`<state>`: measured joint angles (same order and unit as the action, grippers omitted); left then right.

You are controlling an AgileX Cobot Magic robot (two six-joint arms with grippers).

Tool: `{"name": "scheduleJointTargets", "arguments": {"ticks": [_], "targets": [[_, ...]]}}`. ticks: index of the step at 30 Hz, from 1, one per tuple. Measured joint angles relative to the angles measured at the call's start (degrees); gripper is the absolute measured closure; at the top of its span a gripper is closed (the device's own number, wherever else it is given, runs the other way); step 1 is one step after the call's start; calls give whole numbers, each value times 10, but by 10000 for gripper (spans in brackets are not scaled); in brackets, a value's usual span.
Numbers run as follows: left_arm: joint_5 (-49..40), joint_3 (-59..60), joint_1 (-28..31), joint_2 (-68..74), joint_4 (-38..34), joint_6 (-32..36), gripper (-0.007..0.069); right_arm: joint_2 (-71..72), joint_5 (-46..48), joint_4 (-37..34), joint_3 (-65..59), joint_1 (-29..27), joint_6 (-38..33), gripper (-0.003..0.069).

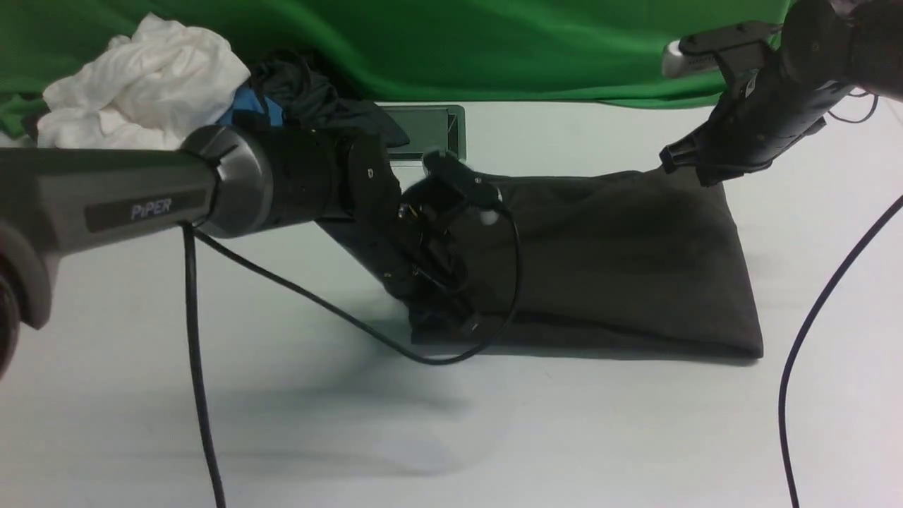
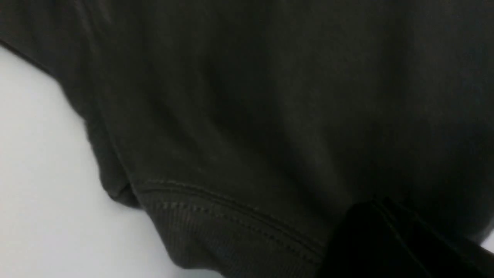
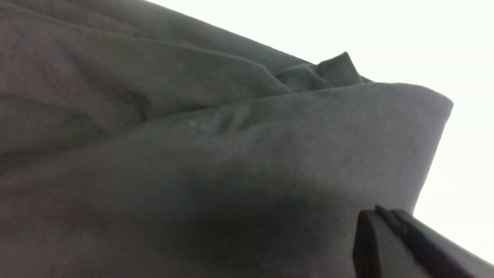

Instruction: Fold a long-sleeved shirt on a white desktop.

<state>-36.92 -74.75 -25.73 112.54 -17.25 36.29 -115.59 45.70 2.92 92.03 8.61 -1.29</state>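
Observation:
The black long-sleeved shirt (image 1: 621, 268) lies folded into a broad slab on the white desktop (image 1: 451, 437). No logo or neck label shows. My left gripper (image 1: 458, 321) points down at the shirt's near left corner. In the left wrist view its dark fingers (image 2: 389, 239) lie pressed together against the shirt (image 2: 231, 116), beside a stitched ribbed hem. My right gripper (image 1: 681, 159) sits at the far right corner, which peaks toward it. Its fingers (image 3: 389, 231) are closed on a fold of the shirt (image 3: 193, 154).
A heap of white and blue clothes (image 1: 141, 85) with a smaller dark garment (image 1: 310, 99) sits at the back left. The steel-framed hatch (image 1: 427, 130) lies behind the shirt. Green cloth (image 1: 494, 42) hangs at the back. Black cables (image 1: 811, 331) trail over the table.

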Motion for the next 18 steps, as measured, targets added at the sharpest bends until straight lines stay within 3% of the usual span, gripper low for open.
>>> {"name": "scheduleJointTargets", "arguments": {"ticks": [10, 18], "targets": [[-41, -3, 0, -72, 41, -32, 606, -53, -38, -1, 0, -10, -1, 621], [0, 35, 0, -256, 52, -57, 606, -63, -52, -9, 0, -10, -2, 613]]}}
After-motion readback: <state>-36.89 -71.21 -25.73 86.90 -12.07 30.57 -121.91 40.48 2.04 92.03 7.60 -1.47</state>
